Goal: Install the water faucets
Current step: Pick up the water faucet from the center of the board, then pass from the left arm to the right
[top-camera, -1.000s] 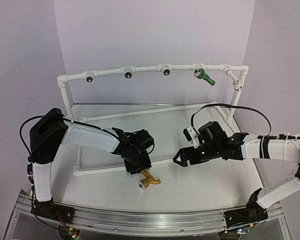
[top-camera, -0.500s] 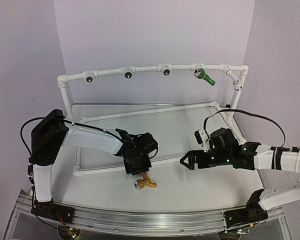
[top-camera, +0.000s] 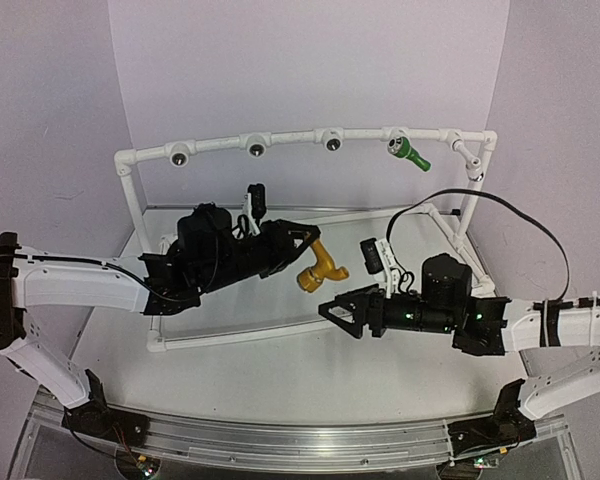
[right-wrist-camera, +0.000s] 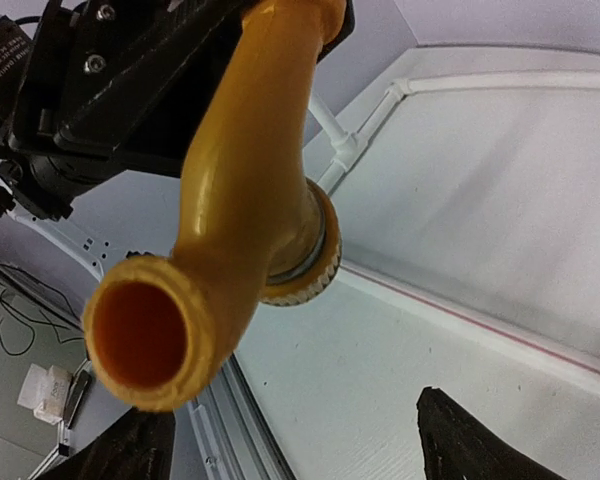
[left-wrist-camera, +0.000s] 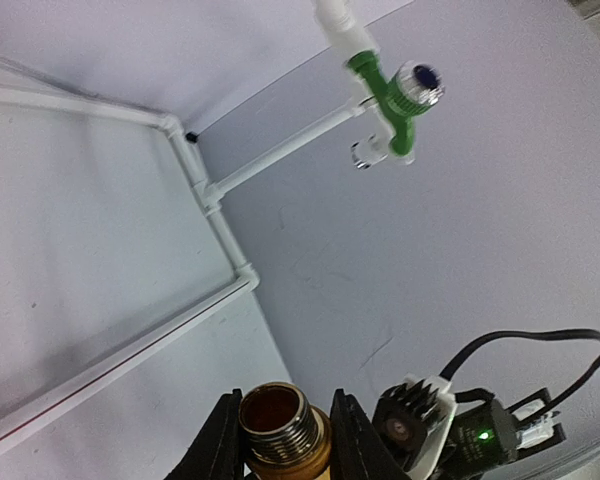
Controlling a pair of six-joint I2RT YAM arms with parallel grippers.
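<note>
Left gripper [top-camera: 302,240]: clamped on the yellow faucet [top-camera: 320,268], which is held in the air over the table [top-camera: 230,370], in front of the pipe frame [top-camera: 220,144]. In the wrist view my fingers [left-wrist-camera: 218,452] pinch the body just behind the brass threaded end [left-wrist-camera: 280,432]. The threads are bare and point back towards my wrist camera. The spout opening faces my right arm.

Right gripper [top-camera: 340,312]: spread wide and empty, just below and beside the spout. No contact that I can make out.

Green faucet [top-camera: 411,153]: already seated in the frame's top rail, right side. Three dark sockets [top-camera: 256,150] to its left stand vacant.

Handling, my judgement: hard moulded plastic, light and rigid, with a glossy skin that is probably slippery under twist. The metal thread must stay free. The curved spout offers a lever, but a pinch there might let the piece swing. The best hold is across the thick body near the collar, kept square to a socket to avoid cross-threading.
</note>
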